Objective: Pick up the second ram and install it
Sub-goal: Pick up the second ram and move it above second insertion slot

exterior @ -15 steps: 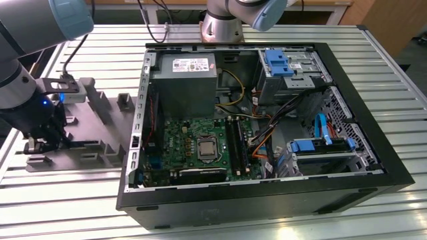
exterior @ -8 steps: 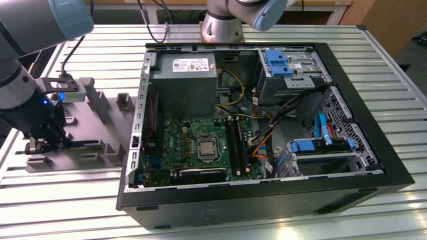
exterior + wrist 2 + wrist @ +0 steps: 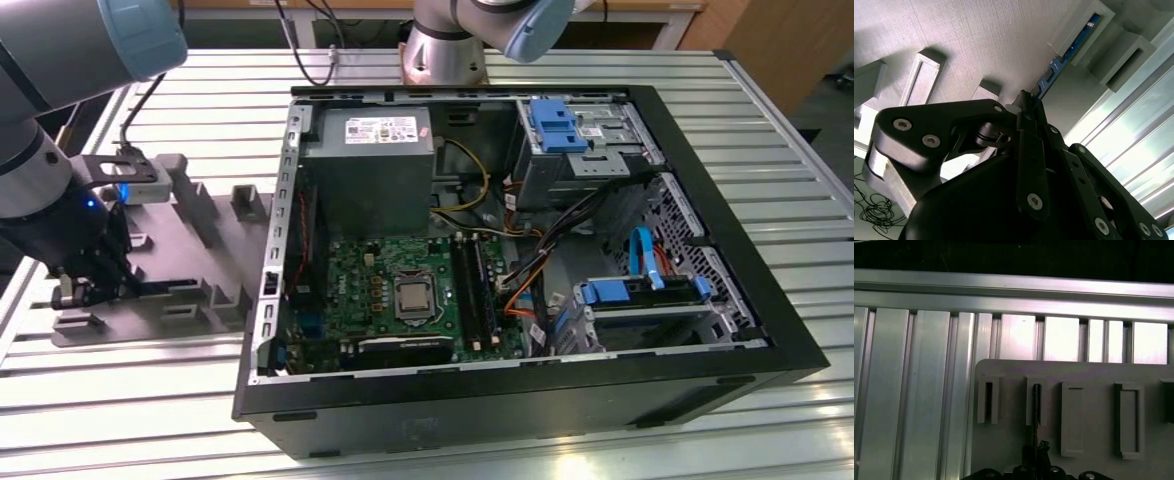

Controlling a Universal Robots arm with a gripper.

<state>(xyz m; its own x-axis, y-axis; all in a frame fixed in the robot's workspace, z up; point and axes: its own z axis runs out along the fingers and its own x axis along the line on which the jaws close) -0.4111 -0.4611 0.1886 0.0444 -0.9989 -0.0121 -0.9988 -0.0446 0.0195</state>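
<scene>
The jaws are standing drawn in to a narrow slit, and the gripper (image 3: 1029, 102) is pinching the flat faces of the second ram (image 3: 1056, 64) between its fingertips, as far as the second wrist view lets me judge. From that pinch the stick is running straight away from the fingers, standing on its thin edge. Its far end is sitting in the slot of a grey fixture block (image 3: 1106, 15). The first wrist view is giving the same relation from above. There the second ram (image 3: 1036, 405) is showing as one thin dark line leading from the gripper (image 3: 1036, 452) into the slotted fixture block (image 3: 1029, 390). Its long axis is lying along the fixture plate (image 3: 1089, 375) and pointing at the plate's edge beside the table slats. How far the stick is reaching back behind the fingers is hidden. In the exterior view the gripper (image 3: 83, 290) is hanging low over the near corner of the fixture plate (image 3: 200, 250) on the exterior view's left, the corner farthest from the computer case (image 3: 534, 400). The long black motherboard sockets (image 3: 474, 290) are lying well apart from it inside that case, across the plate on the slatted worktop (image 3: 134, 400).
</scene>
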